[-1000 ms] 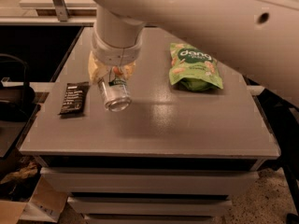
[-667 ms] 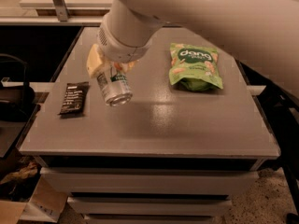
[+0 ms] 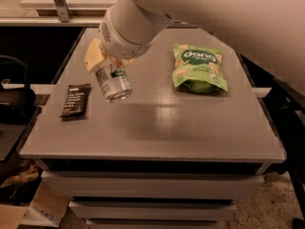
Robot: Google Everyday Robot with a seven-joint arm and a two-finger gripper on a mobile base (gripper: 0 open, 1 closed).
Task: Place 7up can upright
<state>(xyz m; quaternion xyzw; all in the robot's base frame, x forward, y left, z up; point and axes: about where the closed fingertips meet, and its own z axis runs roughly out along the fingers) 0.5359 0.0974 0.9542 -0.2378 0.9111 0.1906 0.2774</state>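
- Since the earlier frames the 7up can (image 3: 113, 82) has shifted slightly up and to the left in the picture, and the arm (image 3: 143, 18) above it now leans in more steeply from the upper right.
- At the left of the grey surface (image 3: 167, 128) a flat dark bar wrapper (image 3: 75, 100) lies near the left edge, just beside the can in the picture but not touching it.
- Left of centre, the hand (image 3: 108, 68) sits at the end of the thick white arm. Its yellowish fingers (image 3: 94, 56) are clamped around the upper part of the can.
- The can is held tilted, not upright: one round silver end points down and to the right, towards the camera, and the other end is hidden in the hand. A soft shadow falls on the surface below and to its right.
- At the upper right of the surface a green snack bag (image 3: 199, 73) lies flat, well apart from the can.
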